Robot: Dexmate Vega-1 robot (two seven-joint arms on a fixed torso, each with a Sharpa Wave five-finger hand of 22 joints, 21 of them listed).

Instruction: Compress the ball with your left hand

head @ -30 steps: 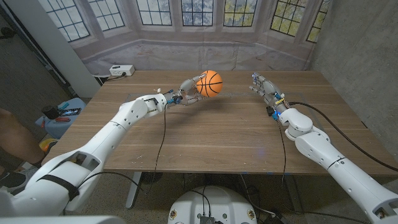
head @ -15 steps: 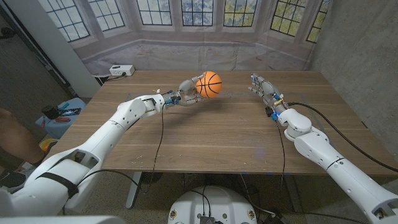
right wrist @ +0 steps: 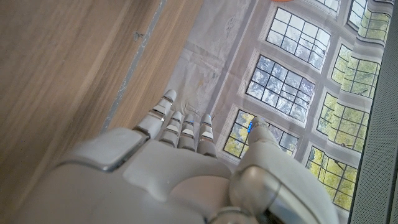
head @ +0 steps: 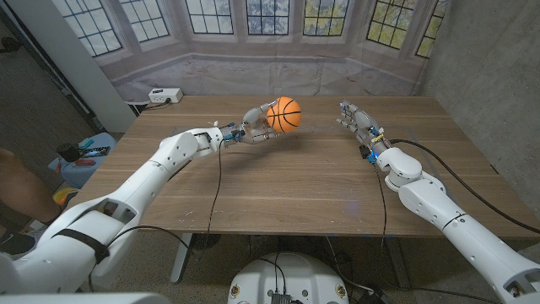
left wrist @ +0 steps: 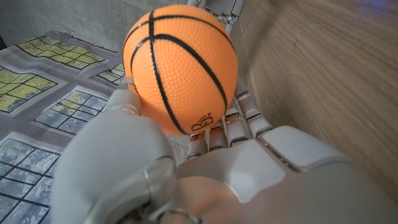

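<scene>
A small orange basketball [head: 284,113] with black seams is held above the far middle of the table by my left hand [head: 256,122]. In the left wrist view the ball [left wrist: 180,68] sits in the left hand [left wrist: 205,168], its fingers [left wrist: 239,118] cupped under it and the thumb against its side. My right hand [head: 354,116] stands at the far right of the table with its fingers straight and close together, holding nothing. The right wrist view shows that hand [right wrist: 180,168] from behind, fingers [right wrist: 180,130] extended over the wood.
The wooden table [head: 304,181] stretches bare between the arms. A white power strip [head: 164,95] lies at the far left corner. A backdrop printed with windows [head: 270,34] hangs behind the table. At the left edge, a person's leg [head: 17,190] and a blue bin [head: 84,156] stand beside the table.
</scene>
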